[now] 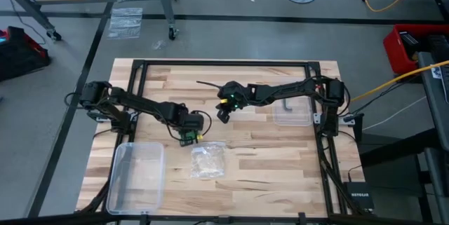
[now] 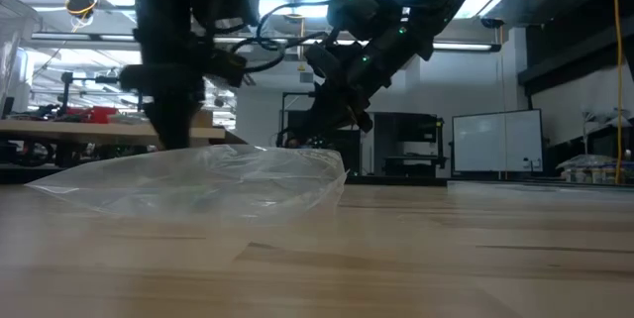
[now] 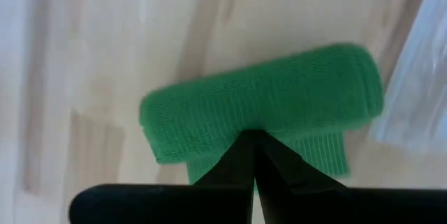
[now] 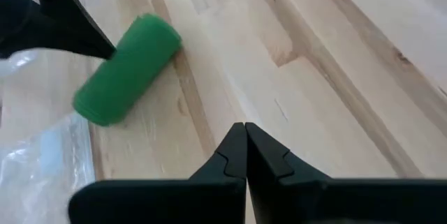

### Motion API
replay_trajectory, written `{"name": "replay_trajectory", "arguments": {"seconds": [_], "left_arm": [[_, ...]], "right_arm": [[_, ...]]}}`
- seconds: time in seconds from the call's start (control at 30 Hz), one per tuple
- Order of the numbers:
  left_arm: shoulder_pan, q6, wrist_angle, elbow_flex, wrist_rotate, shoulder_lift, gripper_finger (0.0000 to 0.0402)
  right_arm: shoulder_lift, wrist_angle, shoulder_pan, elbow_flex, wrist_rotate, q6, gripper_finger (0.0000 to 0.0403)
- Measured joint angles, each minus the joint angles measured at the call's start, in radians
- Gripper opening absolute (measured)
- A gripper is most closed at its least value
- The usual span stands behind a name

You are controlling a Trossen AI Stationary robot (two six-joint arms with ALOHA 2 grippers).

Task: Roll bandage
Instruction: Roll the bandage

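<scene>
Open table (image 1: 266, 158) lies between the plastic bag (image 1: 207, 160) and the right frame rail, passable. The left claw (image 1: 189, 138) with the green roll (image 4: 127, 68) stands just beside the bag. A clear box (image 1: 137, 176) occupies the near-left corner; a clear tray (image 1: 292, 115) sits below the right arm.

A grey floor (image 1: 231, 4) surrounded the wooden table (image 1: 266, 155), while ceiling strip lights (image 2: 297, 36), a whiteboard (image 2: 497, 140) and cluttered benches (image 2: 59, 125) filled the room behind
</scene>
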Motion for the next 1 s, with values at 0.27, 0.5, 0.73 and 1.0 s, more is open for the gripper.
{"name": "replay_trajectory", "arguments": {"seconds": [0.27,0.5,0.73,1.0], "left_arm": [[-0.042,-0.077,-0.168,-0.003,0.044,0.004,0.0],[-0.073,-0.103,-0.182,0.0,0.053,-0.024,0.0],[-0.061,-0.036,-0.012,0.017,-0.01,-0.075,0.0],[0.026,0.129,0.215,0.018,-0.02,-0.053,0.0]], "right_arm": [[0.0,-0.023,0.0,0.0,0.0,-0.003,0.0001],[0.0,-0.029,0.0,0.0,0.001,-0.006,0.0001],[0.0,-0.024,0.0,0.0,0.001,-0.021,0.0001],[0.0,-0.021,0.0,0.0,-0.01,-0.02,0.0001]]}}
